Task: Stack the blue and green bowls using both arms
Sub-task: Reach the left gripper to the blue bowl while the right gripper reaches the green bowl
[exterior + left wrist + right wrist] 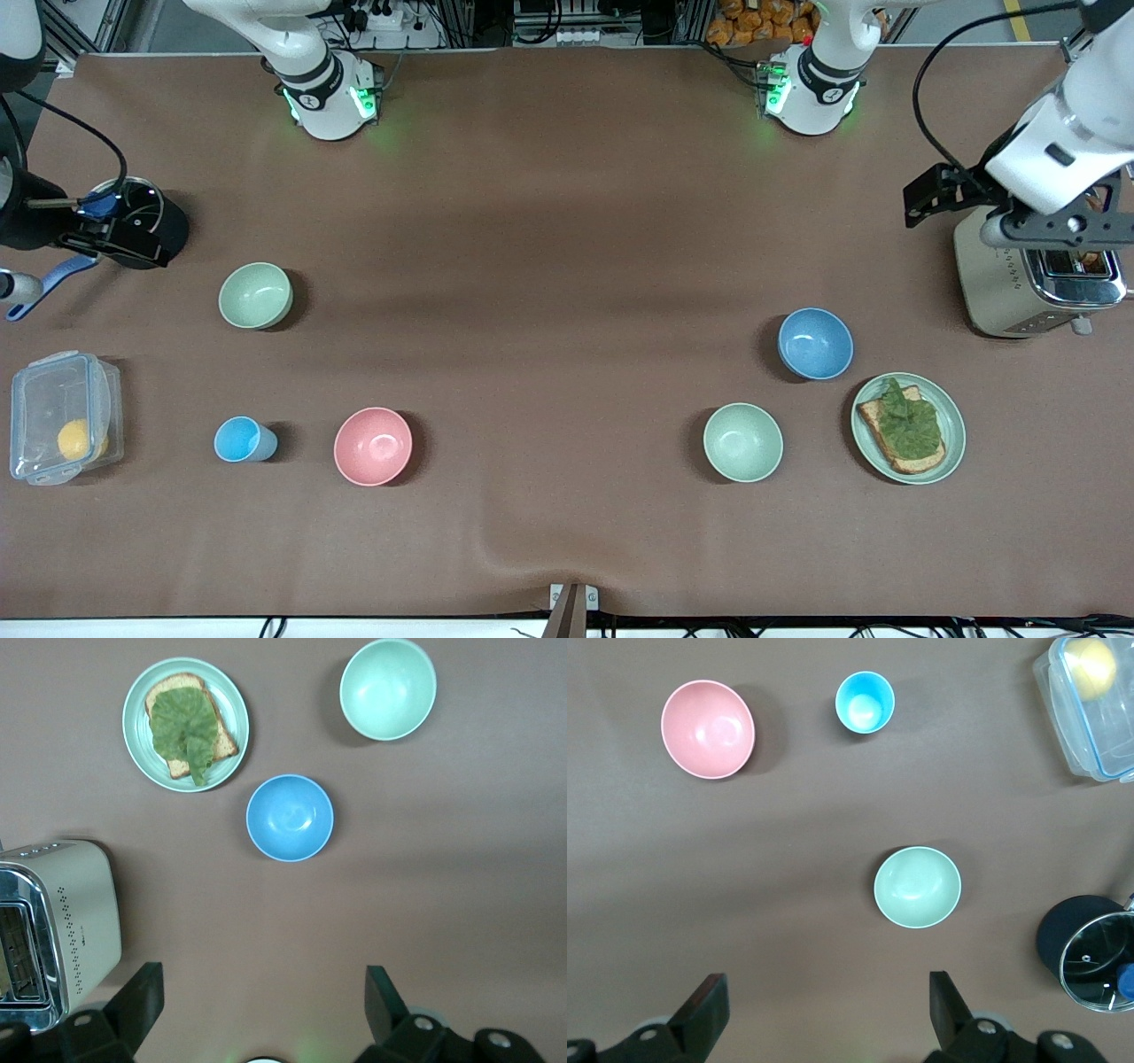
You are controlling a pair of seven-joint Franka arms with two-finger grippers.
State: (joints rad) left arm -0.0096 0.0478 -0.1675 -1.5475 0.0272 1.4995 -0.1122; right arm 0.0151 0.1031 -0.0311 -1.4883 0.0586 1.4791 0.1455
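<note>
The blue bowl (815,343) stands upright and empty toward the left arm's end of the table; it also shows in the left wrist view (290,818). The sage green bowl (255,295) stands upright and empty toward the right arm's end, and shows in the right wrist view (917,887). My left gripper (1054,230) hangs high over the toaster, open and empty (263,979). My right gripper (106,232) hangs high by the black pot, open and empty (826,985). Both grippers are well away from the bowls.
A paler mint bowl (742,441) and a green plate (952,416) with toast and lettuce sit nearer the front camera than the blue bowl. A toaster (1010,283), black pot (133,221), pink bowl (373,446), light-blue cup (244,439) and clear box (62,428) holding a lemon also stand on the table.
</note>
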